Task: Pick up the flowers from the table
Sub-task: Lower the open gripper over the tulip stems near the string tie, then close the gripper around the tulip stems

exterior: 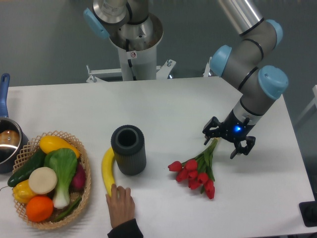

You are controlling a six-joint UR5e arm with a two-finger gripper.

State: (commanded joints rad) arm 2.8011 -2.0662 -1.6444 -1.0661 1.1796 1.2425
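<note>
**Ana:** Looking at the gripper [229,139], where would you say it stands in the job?

**Ben:** Still on the approach, I'd judge. It hangs low at about four o'clock on the table [163,104], its two dark fingers spread above the green stem ends of the flowers [197,171]. The jaws look parted, with the stems lying on the table below them, and neither finger touches a stem. Nothing seems to be clamped.

**Ana:** And the bunch?

**Ben:** Lying flat on the white top. The red heads fan out toward seven o'clock from the gripper, the stems pointing up toward one o'clock under the claw.

**Ana:** So what does the next move ask for?

**Ben:** Probably moving left and down over the stems, then closing on them and lifting straight up. The hold would be far from the heavy heads, so I'd expect the bunch to droop and swing; a firm but gentle squeeze and a slow rise seem wise.

**Ana:** Anything in the way?

**Ben:** The dark ribbed cup [128,149] stands well apart at nine o'clock from the tulips, with the banana [107,169] beside it and a person's hand [120,204] on the banana's lower end. The basket [84,173] of vegetables sits further left.
</note>
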